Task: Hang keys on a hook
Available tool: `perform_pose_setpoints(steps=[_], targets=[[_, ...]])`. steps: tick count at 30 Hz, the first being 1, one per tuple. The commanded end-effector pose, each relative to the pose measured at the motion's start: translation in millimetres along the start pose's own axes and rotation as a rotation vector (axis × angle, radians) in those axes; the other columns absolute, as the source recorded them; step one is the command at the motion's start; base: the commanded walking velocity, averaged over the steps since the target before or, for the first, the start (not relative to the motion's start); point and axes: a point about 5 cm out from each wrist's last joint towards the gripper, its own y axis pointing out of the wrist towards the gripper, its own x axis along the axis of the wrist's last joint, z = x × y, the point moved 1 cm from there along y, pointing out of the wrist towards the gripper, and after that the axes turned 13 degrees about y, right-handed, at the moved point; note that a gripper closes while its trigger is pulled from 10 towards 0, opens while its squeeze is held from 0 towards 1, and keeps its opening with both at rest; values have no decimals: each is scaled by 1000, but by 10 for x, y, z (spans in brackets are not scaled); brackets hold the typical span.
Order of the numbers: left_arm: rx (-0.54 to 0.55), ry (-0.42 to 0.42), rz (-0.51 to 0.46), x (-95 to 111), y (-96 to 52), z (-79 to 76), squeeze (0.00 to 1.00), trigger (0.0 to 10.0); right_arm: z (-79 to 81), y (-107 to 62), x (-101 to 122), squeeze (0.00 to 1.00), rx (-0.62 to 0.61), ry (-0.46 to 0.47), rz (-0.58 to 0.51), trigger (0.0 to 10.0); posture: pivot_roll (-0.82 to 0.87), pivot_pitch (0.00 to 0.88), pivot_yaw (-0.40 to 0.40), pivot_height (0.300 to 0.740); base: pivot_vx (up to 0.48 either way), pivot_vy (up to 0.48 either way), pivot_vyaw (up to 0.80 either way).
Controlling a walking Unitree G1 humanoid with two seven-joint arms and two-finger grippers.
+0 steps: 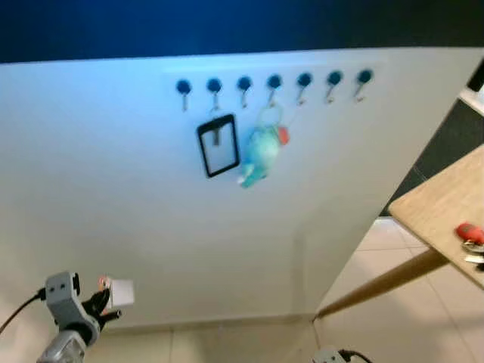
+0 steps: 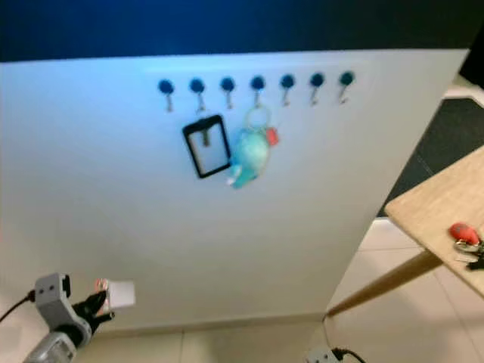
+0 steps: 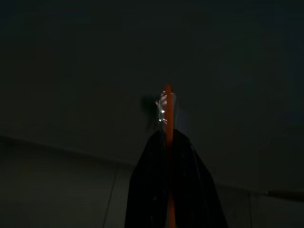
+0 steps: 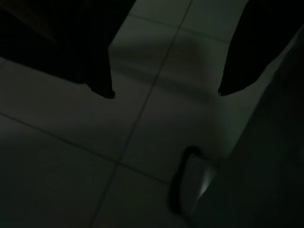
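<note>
Lining the wall — seven hooks (image 1: 274, 82), two occupied.

1. The two head views look down at the white wall panel (image 1: 151, 227), seen from fairly near.
2. Both share the row of hooks (image 1: 274, 83) on that panel and the wooden table (image 2: 439, 204) to its right.
3. The left wrist view faces the panel, dark and close.
4. The right wrist view looks down at the tiled floor (image 4: 71, 142) below the panel.
</note>
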Motion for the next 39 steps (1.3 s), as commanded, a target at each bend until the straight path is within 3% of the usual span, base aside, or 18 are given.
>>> perform_pose_setpoints(steps=[1,7,11,14,16,20,21,22,23,24,25,30,34,35,39], targets=[[28,4,-30,76,-15,91,0,10000,59,9,20,0,20,16,-8,10000,-10,12,41,740,0,0,0],[28,13,-43,101,-15,101,0,10000,53,8,22,0,22,16,-9,10000,-11,19,40,740,0,0,0],[50,5,-102,209,-22,172,0,10000,43,6,21,0,21,15,-9,10000,-12,22,38,740,0,0,0],[52,-23,-251,473,-48,302,0,10000,26,3,18,0,20,14,-6,10000,-14,25,35,740,0,0,0],[35,-33,-292,544,-64,335,0,10000,21,2,17,0,20,15,-6,10000,-14,26,34,740,0,0,0],[-238,-58,-491,842,-220,342,0,10000,6,-1,9,0,17,13,-4,10000,-14,26,34,740,0,0,0],[-238,-58,-491,842,-220,342,0,10000,6,-1,9,0,17,13,-4,10000,-14,26,34,740,0,0,0],[-428,-49,-531,913,-351,279,0,10000,11,0,-3,0,16,10,-1,10000,-14,26,34,740,0,0,0],[-501,-32,-534,934,-414,252,0,10000,15,0,-7,0,17,8,0,10000,-14,26,34,740,0,0,0],[-501,-32,-534,934,-414,252,0,10000,15,0,-7,0,17,8,0,10000,-14,26,34,740,0,0,0],[-609,-5,-535,964,-524,210,0,10000,20,1,-10,0,17,6,0,10000,-14,26,34,740,0,0,0],[-677,-8,-565,1038,-630,194,0,10000,23,1,-13,0,18,1,1,10000,-6,26,23,740,0,0,0],[-774,14,-600,1137,-797,151,0,10000,27,2,-9,0,20,-7,1,10000,-6,26,23,740,0,0,0],[-825,29,-649,1246,-921,128,0,10000,29,2,-4,0,20,-10,-1,10000,-2,22,20,740,0,0,0],[-879,51,-686,1346,-1023,71,0,10000,28,2,2,0,20,-12,-2,10000,5,17,18,740,0,0,0]])
